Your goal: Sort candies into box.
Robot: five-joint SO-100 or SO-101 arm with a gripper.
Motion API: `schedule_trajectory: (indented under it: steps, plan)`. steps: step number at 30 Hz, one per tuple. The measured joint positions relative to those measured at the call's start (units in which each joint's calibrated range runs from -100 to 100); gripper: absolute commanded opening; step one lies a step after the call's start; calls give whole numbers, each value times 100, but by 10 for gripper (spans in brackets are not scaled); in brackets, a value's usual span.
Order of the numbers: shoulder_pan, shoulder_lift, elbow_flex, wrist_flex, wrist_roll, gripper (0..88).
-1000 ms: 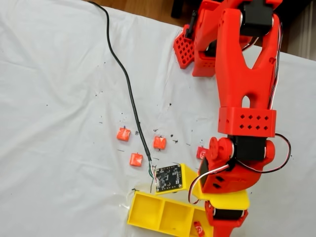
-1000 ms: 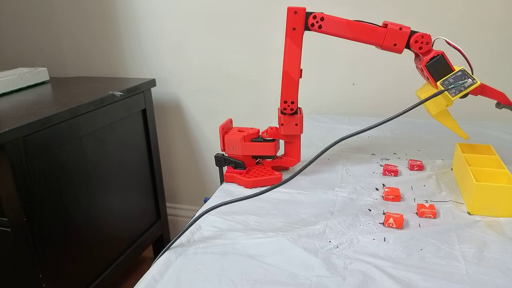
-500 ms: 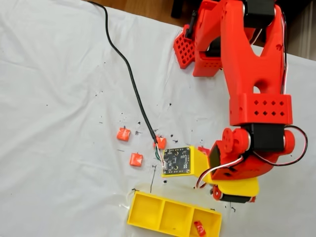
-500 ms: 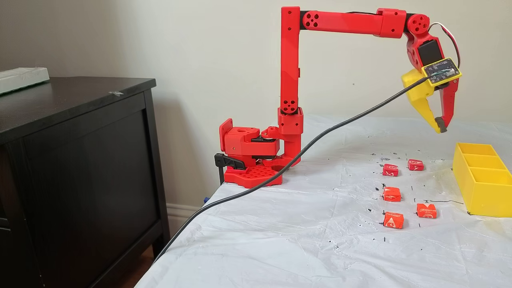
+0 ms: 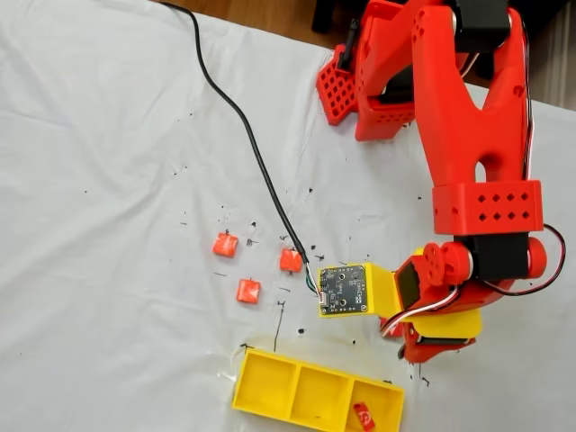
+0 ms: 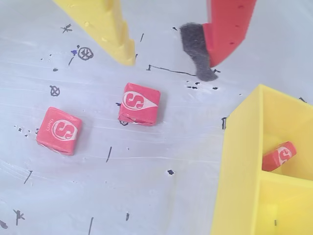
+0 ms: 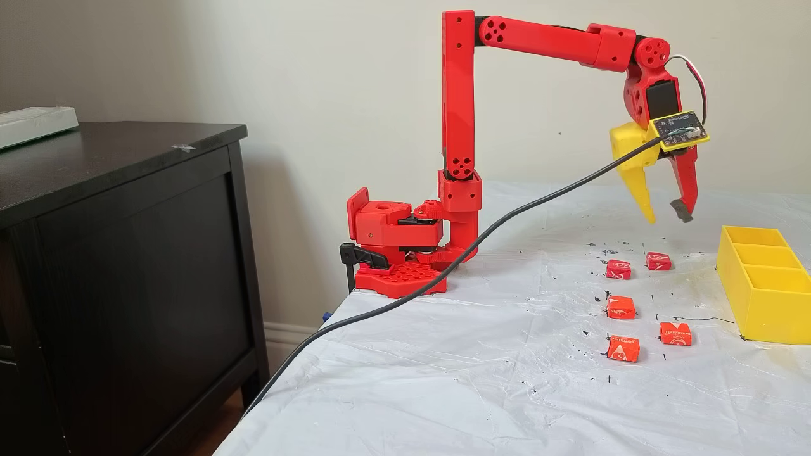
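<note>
Several small red and orange wrapped candies lie loose on the white sheet. In a fixed view they sit in a cluster left of the box, the far pair being candy (image 7: 618, 269) and candy (image 7: 658, 261). My gripper (image 7: 666, 215) hangs open and empty above that pair, fingers pointing down. In the wrist view the gripper (image 6: 166, 61) has a marked candy (image 6: 139, 104) just below its tips and another candy (image 6: 59, 130) to the left. The yellow box (image 6: 244, 161) holds one candy (image 6: 279, 155) in an end compartment, which is also seen from above as candy (image 5: 363, 416) in the box (image 5: 270, 382).
A black cable (image 5: 243, 135) runs across the sheet to the yellow camera mount (image 5: 346, 290) on the wrist. The red arm base (image 5: 360, 81) is clamped at the table edge. A dark cabinet (image 7: 127, 253) stands beside the table.
The arm has pulled back from above the box toward the loose candies. The gripper, spread wide a second ago and narrower half a second ago, now points down, open.
</note>
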Motion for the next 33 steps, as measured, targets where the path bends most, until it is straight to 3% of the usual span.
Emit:
schedule_trajectory:
  steps: [23,33]
  plan:
    - [0,967,166,-408,93,270]
    - [-49,1179,166,-589,63,211]
